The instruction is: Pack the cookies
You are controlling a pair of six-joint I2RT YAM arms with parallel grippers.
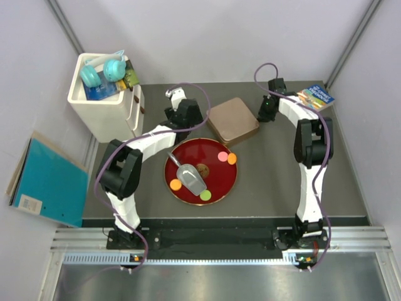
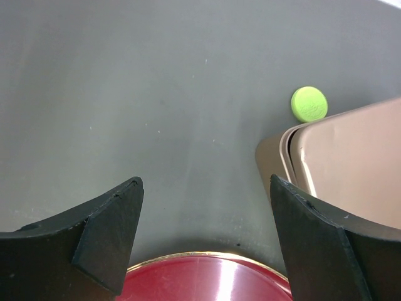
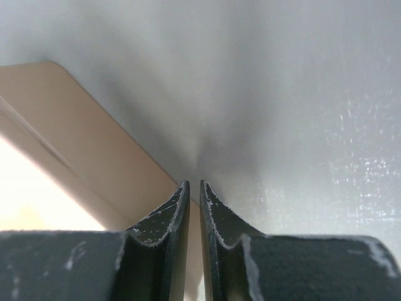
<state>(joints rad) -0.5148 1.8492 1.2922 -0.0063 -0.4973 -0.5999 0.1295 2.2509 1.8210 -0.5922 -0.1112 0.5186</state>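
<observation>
Cookies lie in two places. On the red plate [image 1: 219,183] we count a pink cookie [image 1: 222,155] touching an orange cookie [image 1: 232,159] at the far right rim, a second orange cookie [image 1: 175,184] at the near left, and a green cookie [image 1: 205,195] at the near edge; a stray green cookie [image 2: 309,104] lies on the bare table [image 2: 156,94], just beside a corner of the tan box [image 2: 351,169], and we cannot find it from above. A grey scoop [image 1: 191,179] rests on the plate between the two near cookies, beside the plate's brown emblem [image 1: 202,169].

The left gripper [image 2: 203,232] hangs over the table between plate and box, fingers wide apart with nothing between them; the right gripper [image 3: 194,207] has its fingers drawn almost together on nothing we can see, by the box's right side.

We judge the packing hardly begun; the box looks closed and shows no cookie in it. The stray looks like the left arm's nearest target; to take it well we should centre the spread fingers over the disc and turn the wrist so they close along the box wall rather than into it. We should then come straight down until the tips meet the table and pinch across the thin edge; a flat disc could easily skid away.
</observation>
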